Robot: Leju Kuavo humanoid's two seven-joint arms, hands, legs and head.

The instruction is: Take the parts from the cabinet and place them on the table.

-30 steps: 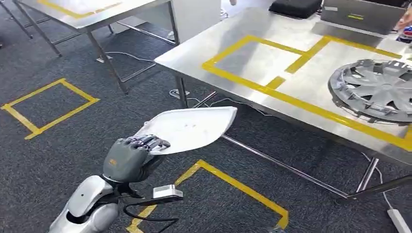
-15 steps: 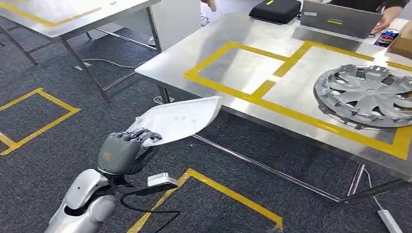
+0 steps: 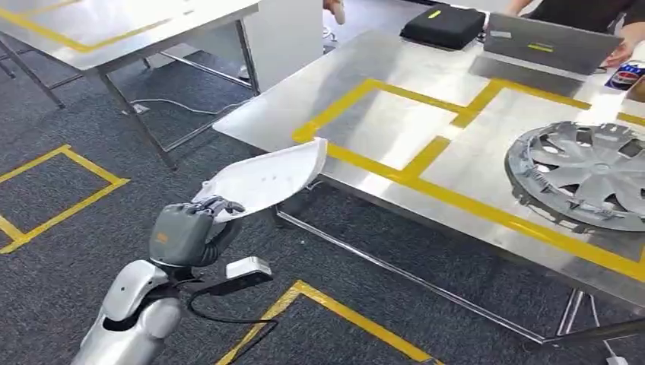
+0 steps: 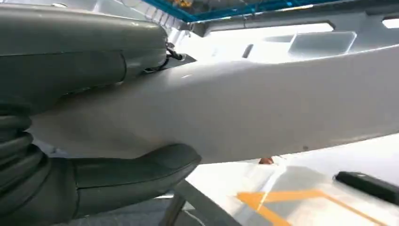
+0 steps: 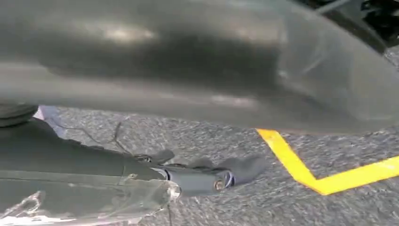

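Robot hand, left [image 3: 194,232], grips one end of the white plastic panel [image 3: 266,179] in the head view, its far tip just short of the table [image 3: 289,106] edge by the left yellow-taped square. Left wrist view: thumb [image 4: 136,172] under the panel. Right robot hand [image 5: 211,181]: state unclear. Carrying step; next, lift the panel over the table.

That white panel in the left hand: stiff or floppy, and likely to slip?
Probably stiff: the white panel juts out past the left hand without sagging. Likely light, since one hand holds it at one end. Its surface looks smooth and glossy in the wrist view, so it may slip or pivot in that end grip.
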